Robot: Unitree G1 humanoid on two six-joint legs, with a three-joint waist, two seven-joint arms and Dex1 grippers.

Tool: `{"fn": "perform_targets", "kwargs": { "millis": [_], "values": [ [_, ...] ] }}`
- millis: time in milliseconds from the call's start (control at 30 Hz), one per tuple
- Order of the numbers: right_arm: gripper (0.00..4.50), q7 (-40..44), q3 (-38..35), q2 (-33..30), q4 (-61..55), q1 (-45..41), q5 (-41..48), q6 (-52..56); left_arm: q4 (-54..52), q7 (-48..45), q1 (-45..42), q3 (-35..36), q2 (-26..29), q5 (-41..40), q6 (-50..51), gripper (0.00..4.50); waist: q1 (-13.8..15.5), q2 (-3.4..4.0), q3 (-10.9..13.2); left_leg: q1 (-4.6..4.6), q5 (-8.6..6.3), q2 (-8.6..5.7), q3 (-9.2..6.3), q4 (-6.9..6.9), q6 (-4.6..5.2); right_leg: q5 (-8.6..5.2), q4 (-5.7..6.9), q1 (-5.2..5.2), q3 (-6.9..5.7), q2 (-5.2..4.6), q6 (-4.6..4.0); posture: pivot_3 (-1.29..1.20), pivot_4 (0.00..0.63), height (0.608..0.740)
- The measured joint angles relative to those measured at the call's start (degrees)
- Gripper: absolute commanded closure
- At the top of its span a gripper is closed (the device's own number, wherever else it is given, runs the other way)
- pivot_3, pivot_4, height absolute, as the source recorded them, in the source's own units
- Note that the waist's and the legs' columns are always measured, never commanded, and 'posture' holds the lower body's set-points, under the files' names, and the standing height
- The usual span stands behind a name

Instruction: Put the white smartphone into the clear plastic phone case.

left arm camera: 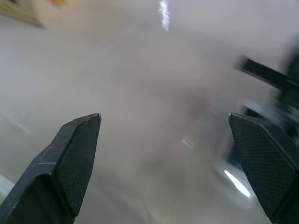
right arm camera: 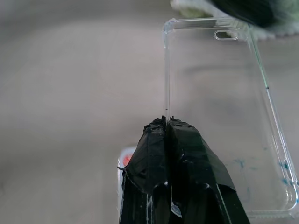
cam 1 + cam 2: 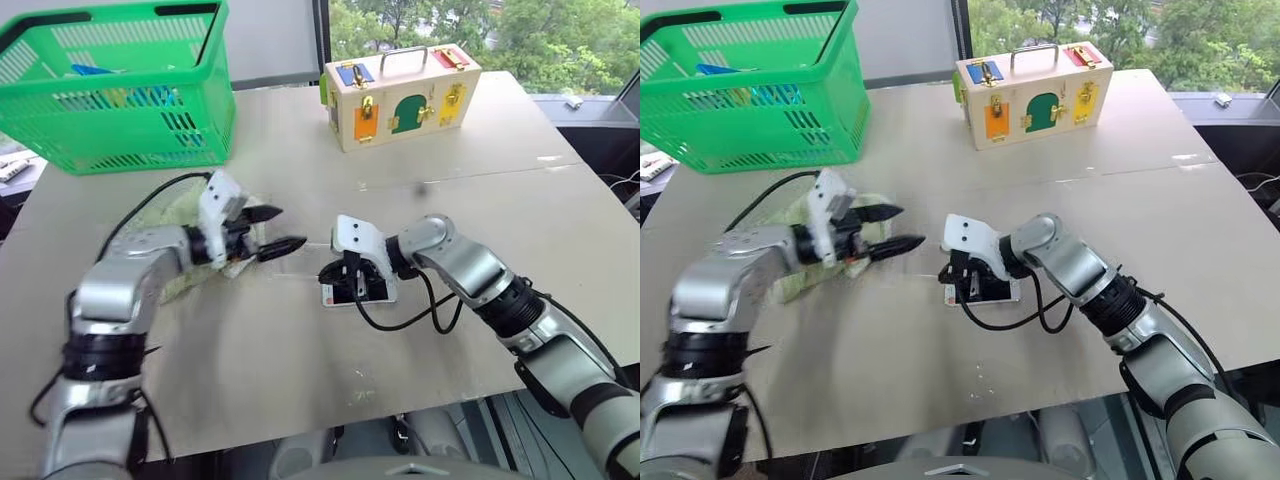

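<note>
The left gripper (image 3: 272,230) hovers over the table (image 3: 300,380) with fingers spread wide, holding nothing. Just right of it, the right gripper (image 2: 167,122) is pinched tight on the rim of the clear plastic phone case (image 2: 224,116) — the white smartphone (image 3: 357,292) lies beneath that hand.

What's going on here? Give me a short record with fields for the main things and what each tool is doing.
Surface: wooden table
Phone: white smartphone flat on the table under the right arm
Case: clear plastic phone case, rim pinched by the right tool, fingers shut
Left tool: open, holding nothing, hovering beside the right one
Behind: green basket, wooden latch box
</note>
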Motion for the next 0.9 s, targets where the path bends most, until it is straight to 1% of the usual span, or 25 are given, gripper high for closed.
{"fn": "perform_targets", "kwargs": {
  "millis": [100, 200, 333, 433, 467, 567, 633, 733, 867, 900],
  "values": [
    [4.43, 1.0, -0.1, 0.2, 1.3, -0.2, -0.8, -1.4, -0.8, -3.1, 1.8, 0.5, 3.6, 0.1, -1.4, 0.0, 0.1, 0.03, 0.0, 0.06, 0.0, 0.0, 0.03, -0.05, 0.0, 0.0, 0.0, 0.02, -0.04, 0.0, 0.0, 0.0, 0.15, 0.74],
    [4.43, 1.2, 0.0, 2.4, 4.0, -0.6, -2.2, -3.9, -0.3, -3.4, 2.1, -0.7, 3.6, 1.1, -3.4, 0.0, 0.2, 0.03, 0.0, 0.06, 0.03, 0.01, 0.04, -0.04, -0.05, 0.0, 0.01, 0.02, -0.05, 0.03, 0.0, 0.0, 0.15, 0.74],
    [4.43, -0.2, 0.2, 6.8, 11.8, -2.1, -5.5, -9.1, 0.0, -4.4, 2.6, -4.1, 3.5, 3.9, -8.3, 0.0, 0.0, 0.03, 0.0, 0.11, 0.07, 0.06, 0.1, -0.07, -0.11, 0.06, 0.04, 0.0, -0.02, 0.1, -0.09, 0.0, 0.15, 0.74],
    [3.49, 0.3, -0.9, 7.0, 15.8, -2.2, -6.1, -10.9, 0.0, -5.7, 4.0, -5.8, 3.6, 5.3, -10.9, 0.0, 0.0, 0.04, 0.0, 0.1, 0.08, 0.06, 0.1, -0.11, -0.12, 0.07, 0.04, -0.03, -0.01, 0.1, -0.1, 0.0, 0.15, 0.74],
    [3.05, 0.7, -1.6, 6.6, 16.3, -2.3, -6.0, -11.3, 0.1, -6.2, 4.3, -6.3, 3.6, 6.0, -12.0, 0.0, 0.1, 0.05, 0.0, 0.09, 0.08, 0.05, 0.1, -0.12, -0.12, 0.07, 0.03, -0.05, -0.01, 0.1, -0.11, 0.0, 0.15, 0.74],
    [1.51, 1.1, -3.6, 5.1, 16.4, -3.1, -6.5, -14.1, 1.3, -7.5, 4.1, -7.8, 3.6, 7.9, -15.0, 0.0, 0.2, 0.05, 0.0, 0.09, 0.08, 0.05, 0.11, -0.18, -0.12, 0.07, 0.03, -0.06, 0.0, 0.09, -0.11, 0.0, 0.15, 0.74],
    [1.51, 1.3, -4.7, 4.0, 15.3, -3.0, -6.7, -14.6, 2.1, -8.3, 3.8, -8.8, 3.6, 8.8, -16.4, 0.0, 0.1, 0.05, 0.0, 0.09, 0.08, 0.06, 0.1, -0.21, -0.12, 0.07, 0.03, -0.09, -0.01, 0.1, -0.11, 0.0, 0.15, 0.74],
    [1.51, 4.3, -7.1, -1.0, 5.7, -0.2, -4.1, -12.3, 4.9, -10.7, 1.1, -12.0, 2.9, 11.0, -20.1, 0.0, 0.6, 0.06, 0.0, 0.04, 0.08, 0.04, 0.03, -0.23, -0.12, 0.06, 0.0, -0.09, -0.06, 0.06, -0.11, 0.0, 0.15, 0.74],
    [1.46, 6.7, -10.5, -6.5, -7.1, 4.6, 0.1, -7.2, 9.5, -12.8, -2.5, -15.0, 1.4, 13.2, -23.7, 1.03, 0.3, 0.05, 0.0, 0.03, 0.05, 0.03, 0.12, -0.23, -0.08, 0.07, -0.02, -0.05, -0.03, 0.03, -0.1, 0.0, 0.15, 0.74],
    [1.46, 6.9, -12.1, -9.1, -12.3, 8.0, 1.6, -5.5, 11.8, -13.6, -4.7, -16.7, 0.4, 14.7, -25.6, 1.46, 0.4, 0.05, 0.0, 0.01, 0.05, 0.03, 0.09, -0.23, -0.07, 0.06, -0.02, -0.06, -0.05, 0.02, -0.1, 0.0, 0.15, 0.74]
  ]
}}
